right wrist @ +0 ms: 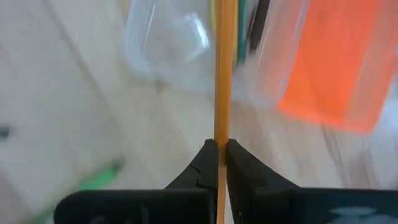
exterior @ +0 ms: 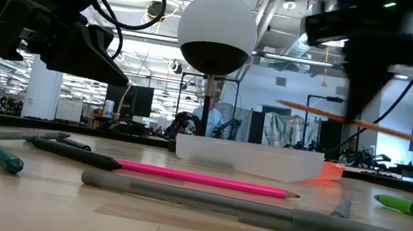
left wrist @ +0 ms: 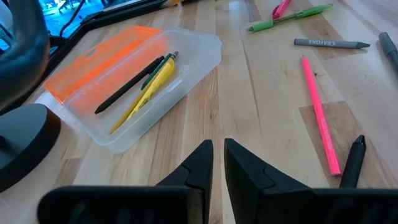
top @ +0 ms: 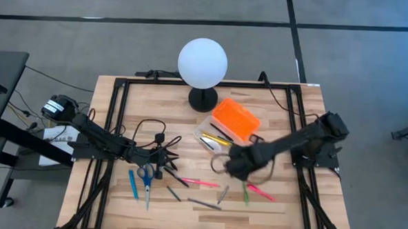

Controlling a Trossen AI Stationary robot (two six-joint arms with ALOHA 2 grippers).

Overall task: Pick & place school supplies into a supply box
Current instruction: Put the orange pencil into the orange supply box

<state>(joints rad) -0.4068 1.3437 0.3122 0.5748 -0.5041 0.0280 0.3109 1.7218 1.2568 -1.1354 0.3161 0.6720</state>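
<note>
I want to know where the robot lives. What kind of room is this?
Probably a big robotics lab or workshop, not a home. Behind the wooden table and the white globe lamp you can see bare pipes and strip lights on the ceiling, plus benches crowded with equipment far across an open hall.

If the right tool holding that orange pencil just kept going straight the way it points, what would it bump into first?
Probably the supply box: the right tool, shut on the orange pencil, points at its clear open body. Depth is hard to judge.
</note>
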